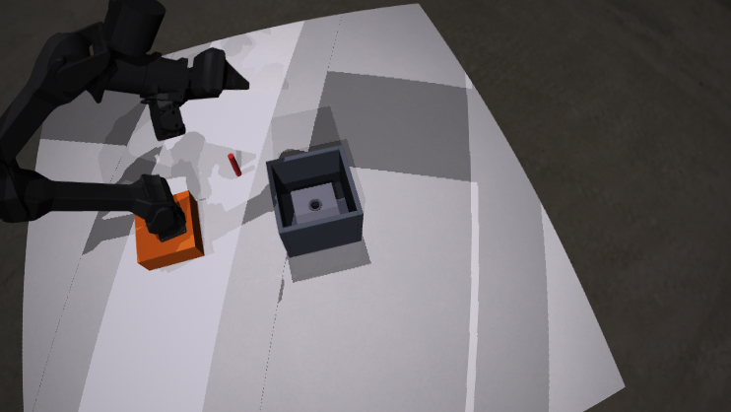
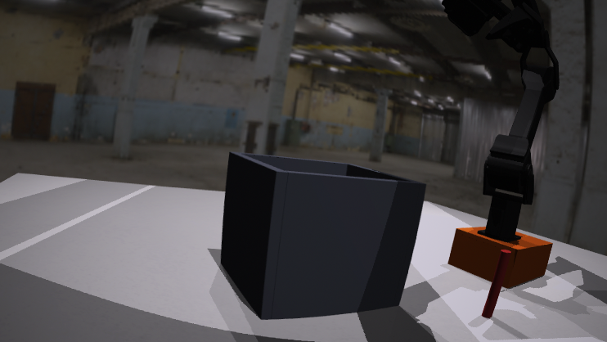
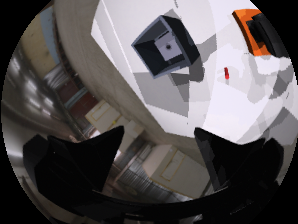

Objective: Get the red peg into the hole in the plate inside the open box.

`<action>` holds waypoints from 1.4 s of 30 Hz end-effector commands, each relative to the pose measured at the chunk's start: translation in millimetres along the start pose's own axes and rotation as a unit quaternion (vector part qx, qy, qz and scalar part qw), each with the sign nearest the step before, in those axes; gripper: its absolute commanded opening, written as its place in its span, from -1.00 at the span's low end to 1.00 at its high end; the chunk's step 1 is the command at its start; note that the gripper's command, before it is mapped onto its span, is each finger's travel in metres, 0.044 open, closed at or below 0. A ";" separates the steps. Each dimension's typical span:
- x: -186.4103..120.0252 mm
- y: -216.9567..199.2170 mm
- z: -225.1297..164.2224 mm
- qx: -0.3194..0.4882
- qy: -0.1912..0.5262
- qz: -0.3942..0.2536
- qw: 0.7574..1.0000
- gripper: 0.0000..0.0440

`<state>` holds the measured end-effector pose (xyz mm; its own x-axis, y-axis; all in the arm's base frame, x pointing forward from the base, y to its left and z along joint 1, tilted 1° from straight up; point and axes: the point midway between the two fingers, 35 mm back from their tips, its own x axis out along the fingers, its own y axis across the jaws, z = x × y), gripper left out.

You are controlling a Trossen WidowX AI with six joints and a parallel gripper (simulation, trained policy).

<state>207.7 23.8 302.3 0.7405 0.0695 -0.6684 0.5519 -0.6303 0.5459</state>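
Red peg standing free on the worktop, tool open above

The red peg (image 1: 234,165) (image 2: 496,283) (image 3: 226,73) stands on end on the worktop (image 1: 399,307) (image 2: 140,237) (image 3: 200,107), outside the open box and touching neither it nor the orange block. It leans in the exterior picture, but the edges of the box slant there too, so it reads as upright.

The tool (image 1: 241,81) (image 3: 159,130) is opened almost to its full width. Its two dark, pointed fingers stand well apart in the wrist picture, with nothing held between them. Seen from the top view, it is on the end of the black arm (image 1: 84,196) (image 2: 526,114) and points roughly across the worktop, well apart from the peg. In the exterior picture the arm rises to the upper edge, where the dark parts overlap and the fingers cannot be told apart.

The dark blue-grey box (image 1: 324,233) (image 2: 326,241) (image 3: 189,40) sits upright with its top open. Inside, at the bottom, lies a pale plate (image 1: 301,201) (image 3: 163,53) with a round hole (image 1: 314,205) (image 3: 168,47) near its middle; no peg is in it. The arm's foot is on the orange block (image 1: 166,253) (image 2: 478,259) (image 3: 242,25). From above, the peg is between block and box, a little off to one side.
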 end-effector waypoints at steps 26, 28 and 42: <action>92.7 -105.2 -10.4 -0.194 -0.051 -0.264 0.943 1.00; 94.9 -113.3 -7.5 -0.206 -0.057 -0.281 0.935 1.00; 108.1 -159.1 22.8 -0.282 -0.099 -0.378 0.876 1.00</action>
<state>198.9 113.4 143.6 0.0868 0.1503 -0.9848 0.9962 -0.0226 0.0844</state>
